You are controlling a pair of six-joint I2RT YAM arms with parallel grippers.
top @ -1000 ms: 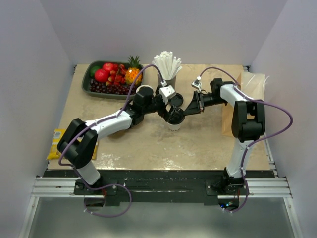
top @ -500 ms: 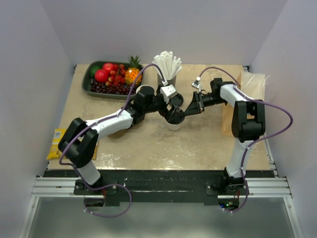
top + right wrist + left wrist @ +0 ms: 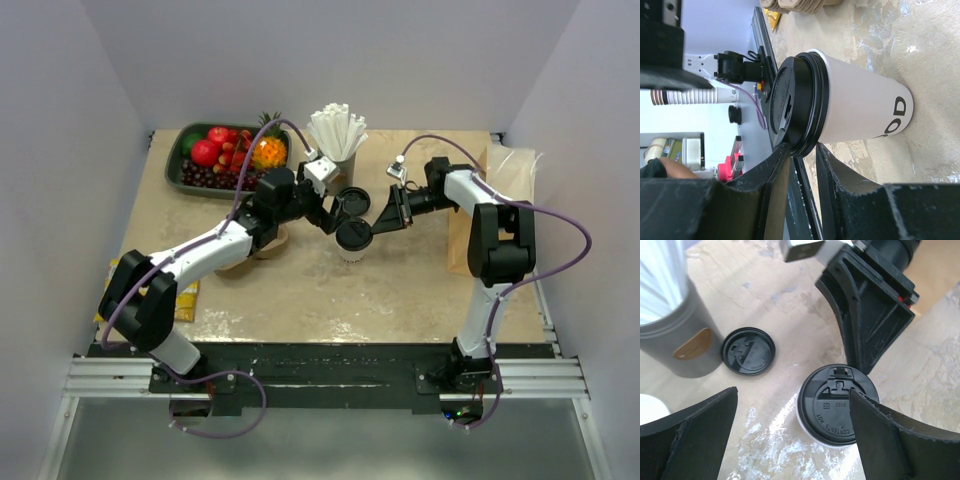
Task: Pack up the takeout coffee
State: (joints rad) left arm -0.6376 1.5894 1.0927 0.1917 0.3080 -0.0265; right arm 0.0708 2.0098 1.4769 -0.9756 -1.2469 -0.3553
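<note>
Near the middle of the tabletop, a little toward the far side, the coffee cup stands upright: a white paper cup with its black lid seated on top. Just behind it a second black lid lies loose on the tabletop, apart from the cup and close beside a grey cup of white straws. The left tool hangs above the coffee cup with its jaws spread wide and nothing between them. From the left wrist, the lidded cup sits low between the two fingers, nearer the right-hand one, and neither finger touches it. The right tool reaches in from the right at a low angle, its jaws drawn to a narrow gap. From the right wrist, its fingertips sit on either side of the lid's rim, one against the face of the lid and the other on the cup's side under the rim, so it grips the coffee cup at the edge of the lid. The left wrist view shows the same black fingers meeting the lid's far edge. A dark tray of fruit sits at the far left corner, and a brown paper bag lies along the right edge, well apart from the cup.
</note>
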